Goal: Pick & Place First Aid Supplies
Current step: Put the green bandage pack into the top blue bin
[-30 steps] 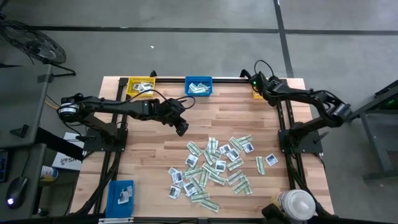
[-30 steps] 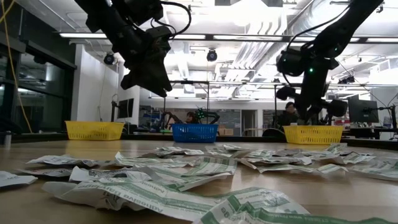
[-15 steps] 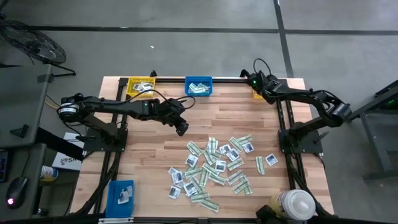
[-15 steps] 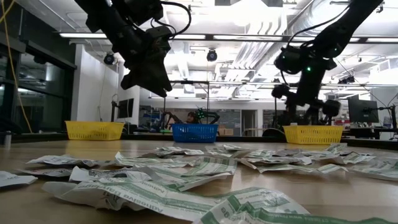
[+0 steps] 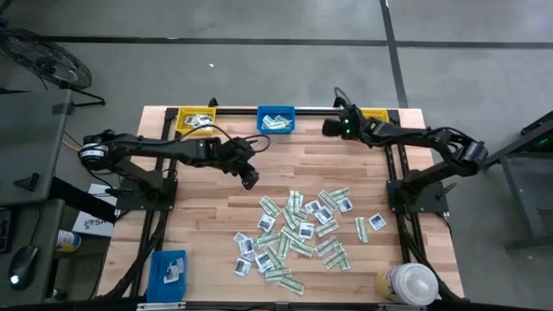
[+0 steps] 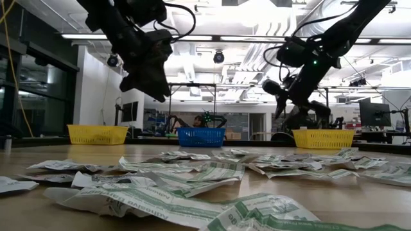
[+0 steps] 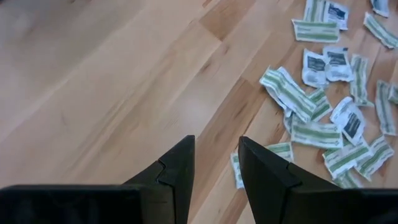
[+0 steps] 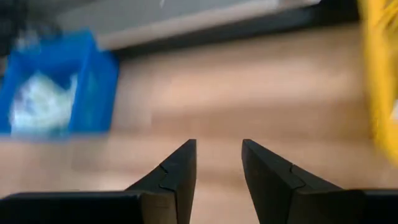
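The first aid supplies (image 5: 302, 229) lie as a loose heap of small white and green-striped packets flat on the wooden table (image 5: 207, 216), right of its middle. They also show in the left wrist view (image 7: 323, 93) and in the low view (image 6: 192, 176). My left gripper (image 5: 250, 180) hangs open above bare wood just left of and beyond the heap, with nothing between its fingers (image 7: 180, 168). My right gripper (image 5: 328, 128) is open and empty near the far edge, between the blue bin (image 5: 276, 119) and the far right yellow bin (image 5: 373, 115).
A yellow bin (image 5: 195, 119) and the blue bin at the far edge hold some packets. Another blue bin (image 5: 168, 269) sits at the near left corner. A white-capped bottle (image 5: 413, 283) stands at the near right edge. Bare wood lies left of the heap.
My right gripper has swung from above the far right yellow bin toward the table's left along the far edge, toward the blue bin, and its wrist has rolled. The packets lie as before.
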